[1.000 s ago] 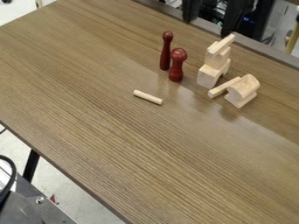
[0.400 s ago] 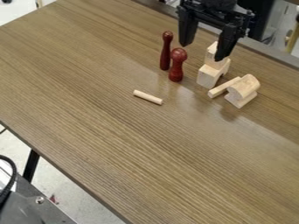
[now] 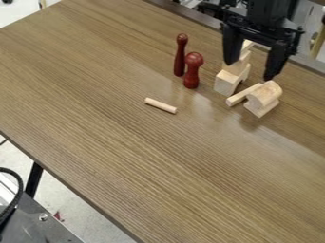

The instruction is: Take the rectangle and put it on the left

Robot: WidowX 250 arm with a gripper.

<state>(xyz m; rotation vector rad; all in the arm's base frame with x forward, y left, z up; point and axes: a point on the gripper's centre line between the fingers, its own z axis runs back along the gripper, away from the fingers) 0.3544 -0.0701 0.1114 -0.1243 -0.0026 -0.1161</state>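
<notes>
The gripper [image 3: 249, 70] hangs down from the top edge of the view over the upper right part of the wooden desk [image 3: 127, 152], its jaws wide open and pointing down, apart from each other. Seen from this camera, the upper part of a stack of pale wooden blocks lies between them. A long, narrow rectangular block [image 3: 247, 46] sits tilted on top of that stack, partly behind the left-hand jaw; under it come a middle block [image 3: 237, 66] and, on the desk, an arched block [image 3: 230, 81]. A second long block [image 3: 243, 95] lies low at a slant just beside the stack, reaching to a block with a rounded top [image 3: 265, 94], which rests on a notched block [image 3: 262, 109]. Which long block is the task's rectangle cannot be told. To the left of the stack stand two dark red pins, a slim one [image 3: 180, 54] and a round-headed one [image 3: 192, 73] near it. A pale dowel [image 3: 160, 105] lies on the desk, nearer the camera than the pins.
</notes>
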